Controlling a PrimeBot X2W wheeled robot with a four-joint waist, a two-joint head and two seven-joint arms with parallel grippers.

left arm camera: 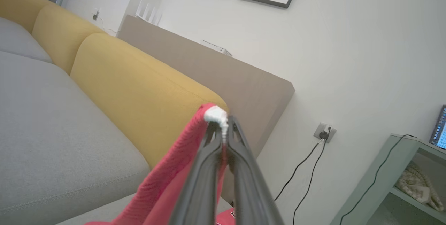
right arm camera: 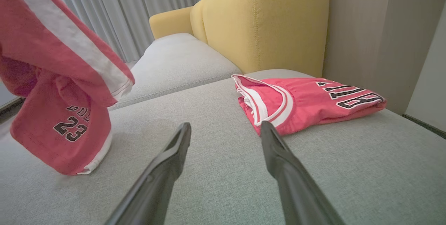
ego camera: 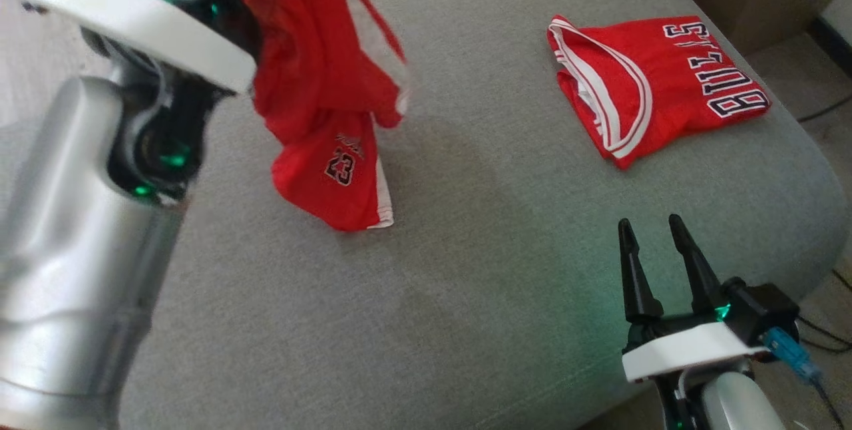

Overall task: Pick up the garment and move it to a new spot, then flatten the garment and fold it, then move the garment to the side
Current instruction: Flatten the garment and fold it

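1. Fingers [left arm camera: 245, 169] of the left gripper [left arm camera: 223, 124] are pinched together on a white-trimmed edge of the shorts [ego camera: 319, 84], which hang bunched over the seat [ego camera: 466, 270], left of centre.
2. They look light, soft and limp, so they will likely sag and twist. A second hold on the low white-striped edge should spread them.
3. Whether the low end touches the seat is unclear, and the head view cuts off the top.
4. The right gripper [ego camera: 650, 221] sits spread and empty, near the folded jersey [ego camera: 659, 84].
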